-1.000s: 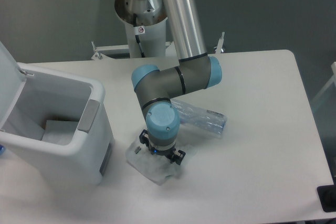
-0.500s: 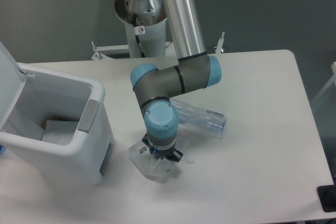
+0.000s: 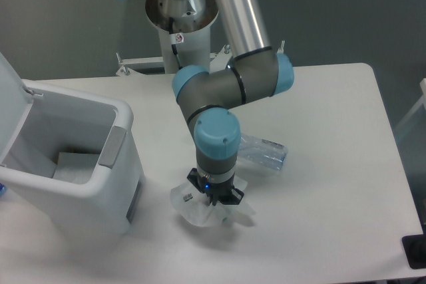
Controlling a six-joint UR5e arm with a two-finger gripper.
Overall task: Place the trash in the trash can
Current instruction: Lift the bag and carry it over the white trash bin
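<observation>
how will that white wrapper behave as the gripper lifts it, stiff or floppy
Probably floppy: the wrapper is thin and crumpled, bunching under the gripper. Likely very light, so its loose edges may droop or sway. The gathered folds look like a fair hold, though thin plastic could slip.

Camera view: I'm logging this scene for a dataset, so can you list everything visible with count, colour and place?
wrapper: one, crumpled white plastic with a small black print, lifted just above the table front centre, bunched under the gripper.
bottle: one, clear plastic, lying on its side right of the wrapper, partly hidden by the arm.
trash can: one, white with a grey side panel, left side, lid open, something white inside.
table: one, white.
arm: one, grey and silver with light blue joints, reaching down from the rear.
gripper: one, black, on the wrapper, apparently pinching it.
</observation>
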